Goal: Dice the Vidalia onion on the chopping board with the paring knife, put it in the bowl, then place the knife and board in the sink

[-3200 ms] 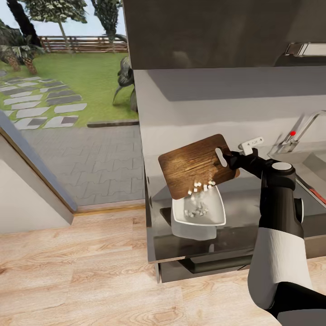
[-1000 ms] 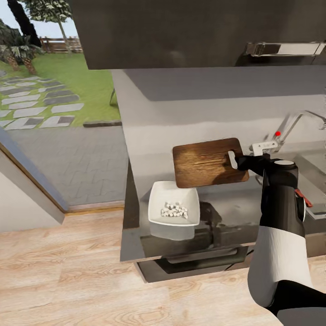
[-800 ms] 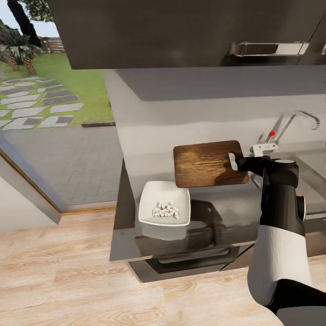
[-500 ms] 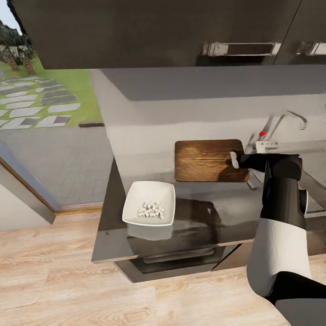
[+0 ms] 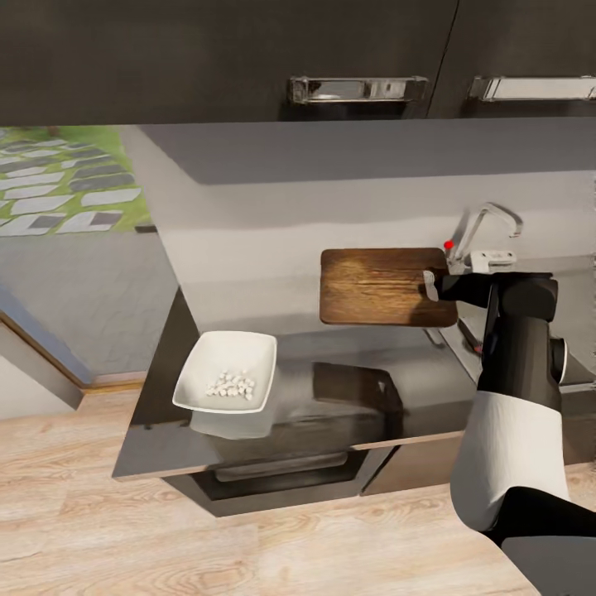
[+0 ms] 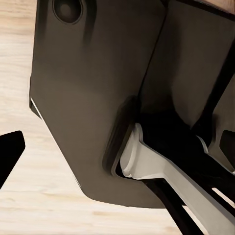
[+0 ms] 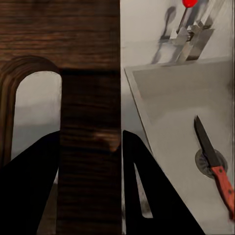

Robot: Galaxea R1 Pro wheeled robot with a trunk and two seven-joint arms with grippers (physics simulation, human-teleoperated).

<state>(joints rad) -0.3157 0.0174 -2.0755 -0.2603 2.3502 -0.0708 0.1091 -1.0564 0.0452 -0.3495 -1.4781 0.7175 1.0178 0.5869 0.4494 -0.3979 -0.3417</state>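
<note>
There is no text, label, brand, number or sign that can be read in these pictures.

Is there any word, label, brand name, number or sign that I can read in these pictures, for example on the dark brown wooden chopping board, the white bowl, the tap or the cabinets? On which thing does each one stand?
None: no readable text in any view.
Dark brown wooden chopping board: only grain.
White squarish bowl: plain.
Chrome tap: a red knob, no marking.
Dark upper cabinets: bare metal handles.
Red-handled paring knife: no brand visible.
</note>
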